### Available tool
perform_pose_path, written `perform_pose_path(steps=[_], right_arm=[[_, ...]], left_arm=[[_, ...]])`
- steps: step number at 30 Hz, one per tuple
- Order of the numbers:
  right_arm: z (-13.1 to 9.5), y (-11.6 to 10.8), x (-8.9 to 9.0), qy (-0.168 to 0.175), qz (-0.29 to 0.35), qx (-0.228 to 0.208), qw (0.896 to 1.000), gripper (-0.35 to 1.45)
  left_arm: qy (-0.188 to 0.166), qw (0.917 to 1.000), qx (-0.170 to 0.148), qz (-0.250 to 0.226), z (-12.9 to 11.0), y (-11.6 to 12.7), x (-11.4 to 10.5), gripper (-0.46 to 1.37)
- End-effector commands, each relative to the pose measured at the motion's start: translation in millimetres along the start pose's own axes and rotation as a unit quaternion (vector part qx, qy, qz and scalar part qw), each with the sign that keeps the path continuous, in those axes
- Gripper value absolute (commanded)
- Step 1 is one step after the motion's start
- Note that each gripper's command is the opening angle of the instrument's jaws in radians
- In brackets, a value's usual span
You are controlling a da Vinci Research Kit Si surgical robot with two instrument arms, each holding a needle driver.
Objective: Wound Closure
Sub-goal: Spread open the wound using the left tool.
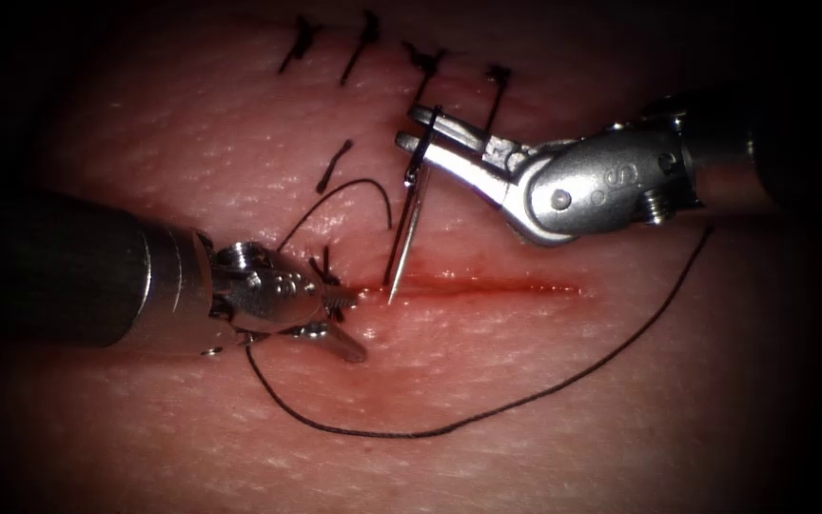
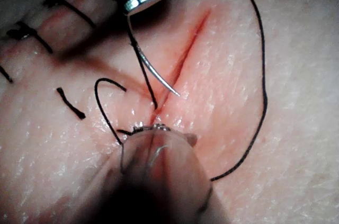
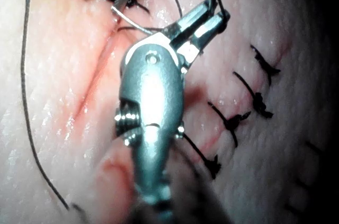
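My right tool (image 1: 417,129) comes in from the right above the cut (image 1: 487,286), jaws shut on the curved needle (image 1: 409,224) near its rear end. The needle hangs down with its tip just over the cut's left part, outside the tissue (image 1: 525,428); the left wrist view shows the needle (image 2: 153,73) with its tip bare. My left tool (image 1: 356,326) rests at the cut's left end, jaws open and holding nothing. Dark thread (image 1: 411,435) loops from beside the left tool, below the cut, up to the right. In the right wrist view the right tool (image 3: 217,15) grips the needle (image 3: 130,20).
Several finished stitches (image 1: 425,62) cross the closed wound above the right tool. A cut end of thread (image 1: 335,167) lies on the tissue left of the needle. A knot (image 1: 325,266) sits by the left tool's wrist. Red fluid lines the cut.
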Motion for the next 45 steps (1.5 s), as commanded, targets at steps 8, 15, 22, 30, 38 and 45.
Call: perform_pose_path(steps=[8, 15, 22, 30, 38, 45], right_arm=[[0.0, 0.3, 0.4, -0.001, 0.002, 0.001, 1.0, -0.35], [-0.5, 0.8, 0.5, -0.001, 0.004, 0.004, 1.0, -0.35], [-1.2, 1.9, 1.3, 0.004, 0.01, 0.003, 1.0, -0.35], [-1.3, 1.9, 1.6, 0.005, 0.011, 0.002, 1.0, -0.35], [-1.3, 2.0, 1.7, 0.005, 0.012, 0.001, 1.0, -0.35], [-1.3, 2.1, 1.8, 0.006, 0.013, 0.0, 1.0, -0.35]], left_arm=[[-0.001, 0.9999, -0.005, -0.013, -0.6, 0.2, 0.4, 0.32], [0.005, 0.9999, 0.002, -0.011, -2.9, 1.3, 2.3, 0.29], [0.006, 1.0, 0.003, -0.003, -3.6, 1.3, 4.1, 0.03], [0.0, 0.9998, -0.004, 0.018, -2.8, 1.5, 4.8, -0.28], [-0.005, 0.999, -0.009, 0.044, -1.5, -0.3, 4.3, -0.35], [-0.025, 0.9971, -0.012, 0.071, 0.9, -2.0, 2.6, -0.35]])
